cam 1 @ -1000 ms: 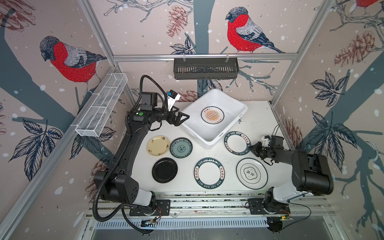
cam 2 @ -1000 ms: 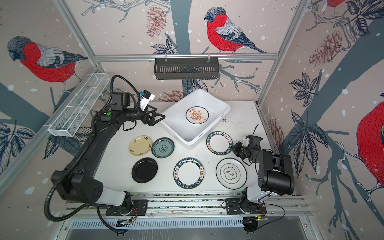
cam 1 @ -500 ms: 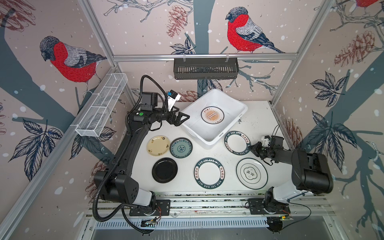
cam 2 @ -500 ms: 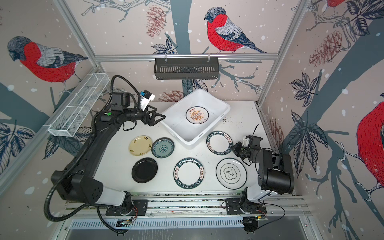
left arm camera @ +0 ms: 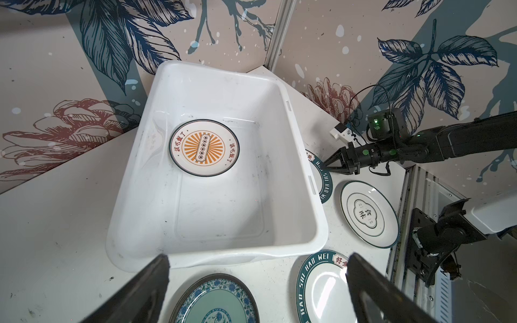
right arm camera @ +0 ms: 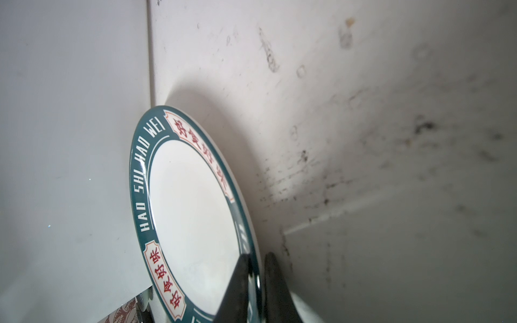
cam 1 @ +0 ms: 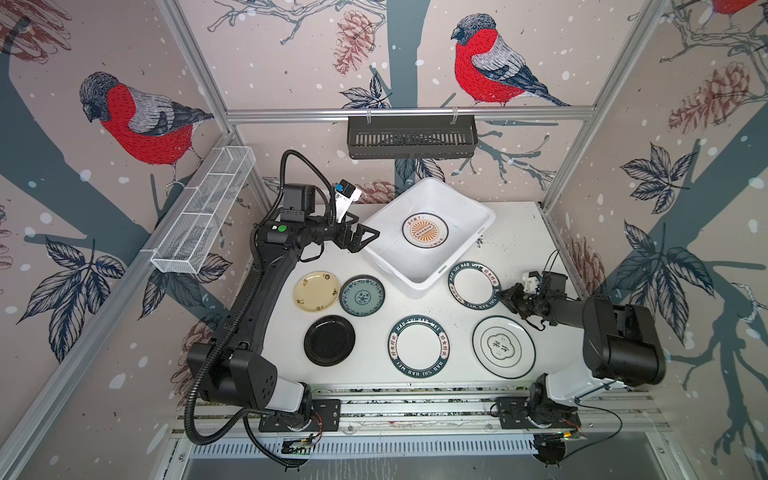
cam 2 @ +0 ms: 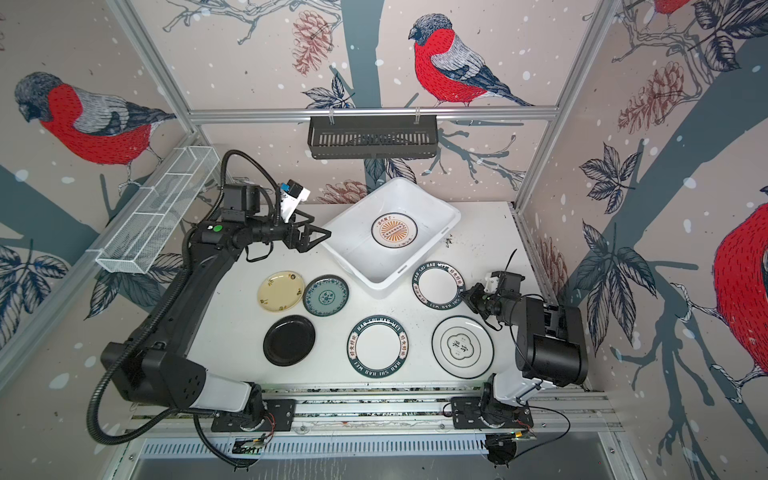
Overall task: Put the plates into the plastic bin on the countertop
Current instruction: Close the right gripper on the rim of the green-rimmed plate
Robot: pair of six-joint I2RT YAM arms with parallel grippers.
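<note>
**Right jaws pinching a plate rim**

Right jaws are clenched on the rim of a lettered-rim plate (cam 1: pixel 473 284), which sits on the worktop (cam 1: pixel 523 237) just beside the plastic bin (cam 1: pixel 469 222). Left jaws gape wide and empty, hovering just off the bin's rim. An orange-sunburst plate (cam 1: pixel 424 230) lies flat inside the bin.

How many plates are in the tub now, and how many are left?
One is done: the orange plate lies in the tub. The right gripper pinches the lettered plate beside it. Five wait on the table: yellow plate, teal plate, black plate, second lettered plate, emblem plate. The left gripper is open, empty.
</note>
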